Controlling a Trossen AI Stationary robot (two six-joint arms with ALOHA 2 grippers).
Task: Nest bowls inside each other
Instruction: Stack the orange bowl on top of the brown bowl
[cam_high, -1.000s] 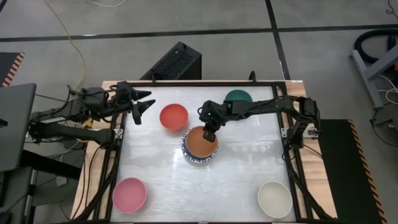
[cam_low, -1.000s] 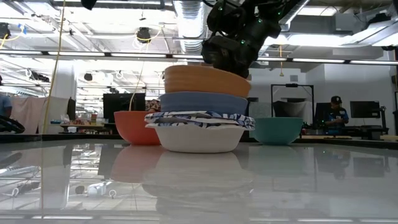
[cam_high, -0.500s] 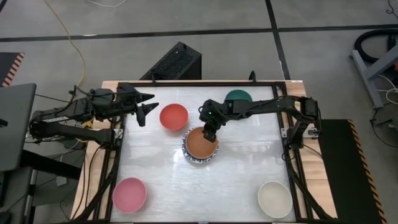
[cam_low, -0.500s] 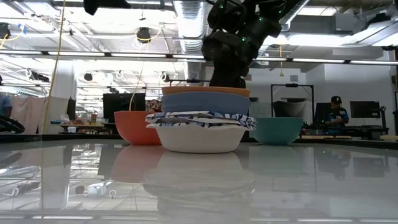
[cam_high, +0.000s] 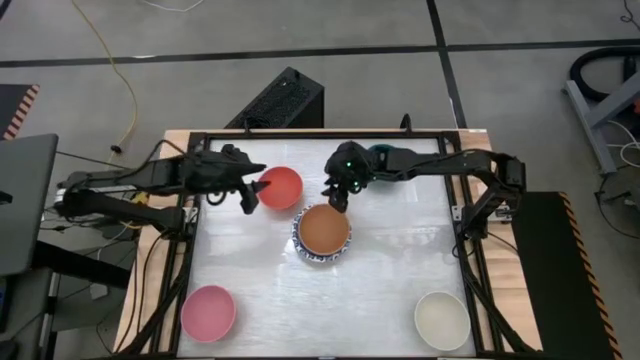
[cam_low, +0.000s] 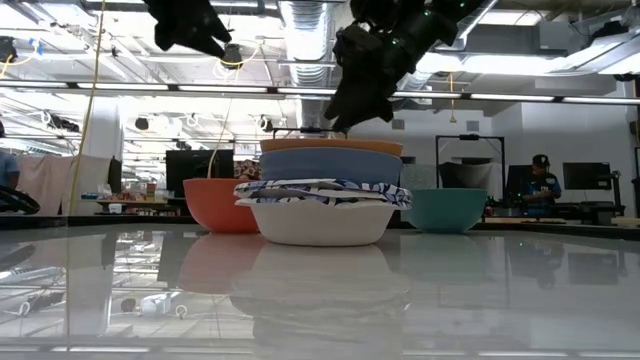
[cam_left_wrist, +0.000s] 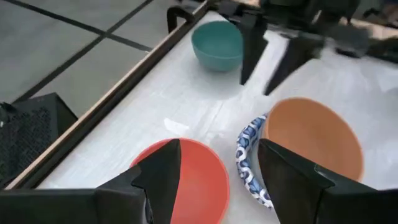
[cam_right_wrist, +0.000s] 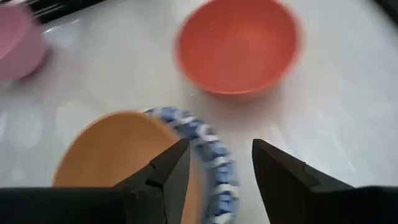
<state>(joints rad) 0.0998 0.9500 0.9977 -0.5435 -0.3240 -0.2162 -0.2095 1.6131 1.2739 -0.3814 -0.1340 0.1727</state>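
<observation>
- Stack (cam_high: 321, 232): orange bowl (cam_high: 322, 228) nested on top, mid-worktop (cam_high: 380, 290).
- Right gripper (cam_high: 337, 197): fingers open, empty, just above the stack's far rim.
- Left gripper (cam_high: 250, 188): fingers open, empty, beside the red bowl (cam_high: 279, 187), probably hovering.
- The red bowl lies nearest the left arm, directly ahead of its fingers.

No readable text, label, brand, number or sign is found in any of the views. In the low view, some lettering may be carried by the distant room fixtures and screens, but nothing there can be made out.
</observation>
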